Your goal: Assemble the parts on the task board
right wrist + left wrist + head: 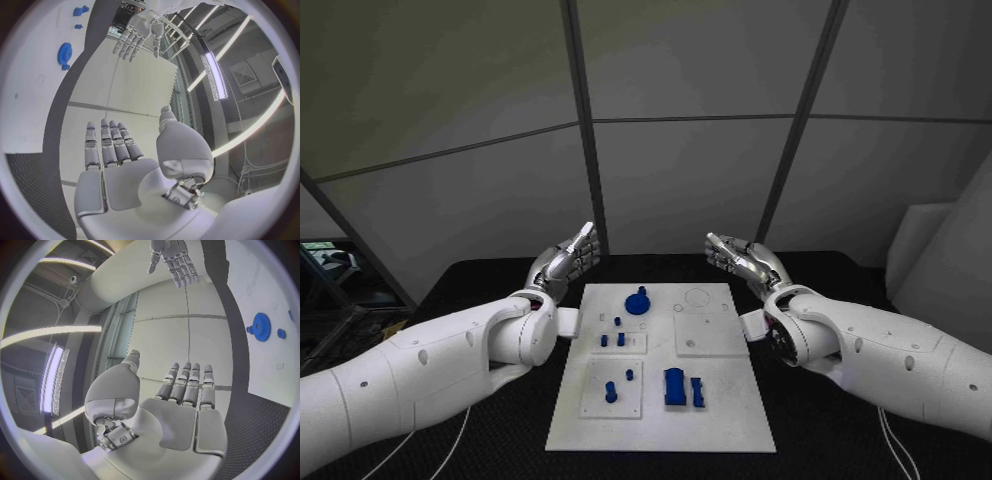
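Now my left hand [567,255], a silver many-fingered thing on a smooth white arm, hangs released above the far left corner of the white rectangular task board [733,420], fingers straight and apart, palm turned inward, holding nothing. My left wrist view shows the same hand [181,390] flat and spread, with the board's white surface [262,290] beyond it.

That board lies flat on the black desk [488,280] with its long axis running away from me, between my two arms. Raised square panels stand on it. The small blue plastic parts sit mostly on its left half: a round blue gear-like piece [638,301] near the far edge, little blue pegs [612,340] on the middle panel, and a taller blue block [675,386] toward the near end beside a slim blue piece [698,392]. Their finer shapes are too small to make out. Faint round outlines mark the board's far right corner.

My right hand [740,256] mirrors the left above the far right corner, also released and empty, fingers [106,145] straight and side by side in its wrist view.
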Robot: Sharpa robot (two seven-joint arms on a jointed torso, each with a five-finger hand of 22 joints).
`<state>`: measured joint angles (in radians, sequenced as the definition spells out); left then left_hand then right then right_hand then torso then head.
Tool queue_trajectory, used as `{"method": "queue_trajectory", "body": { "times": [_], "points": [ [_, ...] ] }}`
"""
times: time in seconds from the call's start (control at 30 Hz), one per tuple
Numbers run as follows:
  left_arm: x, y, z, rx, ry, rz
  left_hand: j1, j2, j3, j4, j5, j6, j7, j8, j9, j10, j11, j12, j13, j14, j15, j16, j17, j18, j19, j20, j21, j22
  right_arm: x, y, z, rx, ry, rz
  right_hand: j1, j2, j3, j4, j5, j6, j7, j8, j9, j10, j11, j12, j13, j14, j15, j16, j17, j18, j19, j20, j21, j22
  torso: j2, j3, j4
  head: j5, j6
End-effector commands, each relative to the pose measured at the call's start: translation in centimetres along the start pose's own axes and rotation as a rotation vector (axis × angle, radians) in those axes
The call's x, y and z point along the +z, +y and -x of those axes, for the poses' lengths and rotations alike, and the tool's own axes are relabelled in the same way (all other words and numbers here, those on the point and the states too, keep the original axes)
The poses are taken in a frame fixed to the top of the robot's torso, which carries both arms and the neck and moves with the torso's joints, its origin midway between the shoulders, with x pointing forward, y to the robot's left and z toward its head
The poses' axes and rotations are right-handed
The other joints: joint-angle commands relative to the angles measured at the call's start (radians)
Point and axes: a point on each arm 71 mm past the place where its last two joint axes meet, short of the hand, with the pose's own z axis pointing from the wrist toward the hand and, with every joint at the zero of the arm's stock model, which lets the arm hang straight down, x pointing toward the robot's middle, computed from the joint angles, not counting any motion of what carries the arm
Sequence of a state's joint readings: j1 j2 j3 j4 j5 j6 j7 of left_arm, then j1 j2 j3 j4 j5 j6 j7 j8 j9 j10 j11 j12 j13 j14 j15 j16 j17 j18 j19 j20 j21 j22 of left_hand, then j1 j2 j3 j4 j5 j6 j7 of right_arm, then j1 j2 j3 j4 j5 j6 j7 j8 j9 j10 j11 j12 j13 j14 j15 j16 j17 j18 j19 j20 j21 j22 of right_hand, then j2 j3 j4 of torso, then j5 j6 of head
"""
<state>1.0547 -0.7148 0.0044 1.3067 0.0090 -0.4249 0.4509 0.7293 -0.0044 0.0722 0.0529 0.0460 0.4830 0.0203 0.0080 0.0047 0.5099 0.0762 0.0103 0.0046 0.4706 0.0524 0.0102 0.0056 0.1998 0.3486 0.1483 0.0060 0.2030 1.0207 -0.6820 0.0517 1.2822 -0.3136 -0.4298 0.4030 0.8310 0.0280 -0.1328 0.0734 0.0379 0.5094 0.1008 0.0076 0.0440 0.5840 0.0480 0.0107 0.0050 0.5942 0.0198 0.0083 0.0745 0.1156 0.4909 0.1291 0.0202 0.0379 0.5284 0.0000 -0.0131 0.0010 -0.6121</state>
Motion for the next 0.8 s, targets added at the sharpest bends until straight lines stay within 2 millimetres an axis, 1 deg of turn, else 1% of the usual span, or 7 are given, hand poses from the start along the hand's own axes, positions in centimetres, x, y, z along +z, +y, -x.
{"method": "queue_trajectory", "body": {
  "times": [0.03,0.2,0.23,0.3,0.33,0.6,0.8],
  "points": [
    [-1.2,-0.9,-0.9,0.058,-0.100,-0.047,-0.233,0.004,-0.072,-0.053,-0.046,-0.154,-0.020,-0.008,-0.005,-0.163,-0.076,-0.010,-0.005,-0.150,-0.052,-0.010,-0.006,-0.060,-0.112,-0.047,-0.006,-0.065,-1.0,1.1,0.0,0.076,-0.162,0.001,-0.268,-0.028,0.042,-0.073,-0.038,-0.164,-0.101,-0.008,-0.044,-0.188,-0.048,-0.011,-0.005,-0.191,-0.020,-0.008,-0.075,-0.035,-0.158,-0.042,-0.020,-0.038,0.016,0.0000,0.0131,-0.001,0.012],
    [-2.9,-1.5,-2.5,0.070,-0.115,-0.058,-0.325,0.004,-0.072,-0.053,-0.046,-0.216,-0.020,-0.008,-0.005,-0.228,-0.076,-0.010,-0.005,-0.210,-0.052,-0.010,-0.006,-0.060,-0.156,-0.066,-0.006,-0.091,-2.7,2.1,-1.0,0.120,-0.205,-0.020,-0.370,-0.028,0.062,-0.073,-0.038,-0.227,-0.101,-0.008,-0.044,-0.261,-0.048,-0.011,-0.005,-0.265,-0.020,-0.008,-0.075,-0.045,-0.219,-0.058,-0.020,-0.038,0.016,0.0000,0.0131,-0.001,0.012],
    [-3.1,-1.6,-2.7,0.072,-0.118,-0.060,-0.341,0.004,-0.072,-0.053,-0.046,-0.226,-0.020,-0.008,-0.005,-0.239,-0.076,-0.010,-0.005,-0.220,-0.052,-0.010,-0.006,-0.060,-0.163,-0.069,-0.006,-0.095,-3.0,2.2,-1.1,0.125,-0.211,-0.024,-0.389,-0.028,0.133,-0.073,-0.038,-0.238,-0.101,-0.008,-0.044,-0.273,-0.048,-0.011,-0.005,-0.278,-0.020,-0.008,-0.075,-0.045,-0.229,-0.129,-0.020,-0.038,0.016,0.0000,0.0131,-0.001,0.012],
    [-3.6,-1.8,-3.1,0.075,-0.121,-0.063,-0.367,0.004,-0.072,-0.053,-0.046,-0.243,-0.020,-0.008,-0.005,-0.257,-0.076,-0.010,-0.005,-0.237,-0.052,-0.010,-0.006,-0.060,-0.176,-0.075,-0.006,-0.102,-3.4,2.4,-1.4,0.135,-0.221,-0.031,-0.420,-0.028,0.133,-0.073,-0.038,-0.258,-0.101,-0.008,-0.044,-0.296,-0.048,-0.011,-0.005,-0.301,-0.020,-0.008,-0.075,-0.045,-0.248,-0.129,-0.020,-0.038,0.016,0.0000,0.0131,-0.001,0.012],
    [-3.7,-1.9,-3.2,0.076,-0.123,-0.064,-0.382,0.004,-0.072,-0.053,-0.046,-0.253,-0.020,-0.008,-0.005,-0.267,-0.076,-0.010,-0.005,-0.247,-0.052,-0.010,-0.006,-0.060,-0.181,-0.148,-0.006,-0.106,-3.6,2.5,-1.5,0.138,-0.225,-0.035,-0.436,-0.028,0.133,-0.073,-0.038,-0.267,-0.101,-0.008,-0.044,-0.306,-0.048,-0.011,-0.005,-0.311,-0.020,-0.008,-0.075,-0.116,-0.256,-0.129,-0.020,-0.038,0.016,0.0000,0.0131,-0.001,0.012],
    [-4.0,-2.0,-3.5,0.078,-0.125,-0.065,-0.480,0.004,-0.072,-0.053,-0.046,-0.318,-0.020,-0.008,-0.005,-0.336,-0.076,-0.010,-0.005,-0.310,-0.052,-0.010,-0.006,-0.060,-0.232,-0.148,-0.006,-0.203,-4.0,2.7,-1.7,0.146,-0.234,-0.042,-0.544,-0.028,0.133,-0.073,-0.038,-0.333,-0.101,-0.008,-0.044,-0.382,-0.048,-0.011,-0.005,-0.389,-0.020,-0.008,-0.075,-0.116,-0.321,-0.129,-0.020,-0.038,0.016,0.0000,0.0131,-0.001,0.012],
    [-4.0,-2.0,-3.5,0.078,-0.125,-0.065,-0.537,0.004,-0.072,-0.053,-0.046,-0.356,-0.020,-0.008,-0.005,-0.376,-0.076,-0.010,-0.005,-0.347,-0.052,-0.010,-0.006,-0.060,-0.256,-0.148,-0.006,-0.203,-4.0,2.7,-1.7,0.146,-0.234,-0.042,-0.611,-0.028,0.133,-0.073,-0.038,-0.374,-0.101,-0.008,-0.044,-0.429,-0.048,-0.011,-0.005,-0.437,-0.020,-0.008,-0.075,-0.116,-0.360,-0.129,-0.020,-0.038,0.016,0.0000,0.0131,-0.001,0.012]
  ]
}}
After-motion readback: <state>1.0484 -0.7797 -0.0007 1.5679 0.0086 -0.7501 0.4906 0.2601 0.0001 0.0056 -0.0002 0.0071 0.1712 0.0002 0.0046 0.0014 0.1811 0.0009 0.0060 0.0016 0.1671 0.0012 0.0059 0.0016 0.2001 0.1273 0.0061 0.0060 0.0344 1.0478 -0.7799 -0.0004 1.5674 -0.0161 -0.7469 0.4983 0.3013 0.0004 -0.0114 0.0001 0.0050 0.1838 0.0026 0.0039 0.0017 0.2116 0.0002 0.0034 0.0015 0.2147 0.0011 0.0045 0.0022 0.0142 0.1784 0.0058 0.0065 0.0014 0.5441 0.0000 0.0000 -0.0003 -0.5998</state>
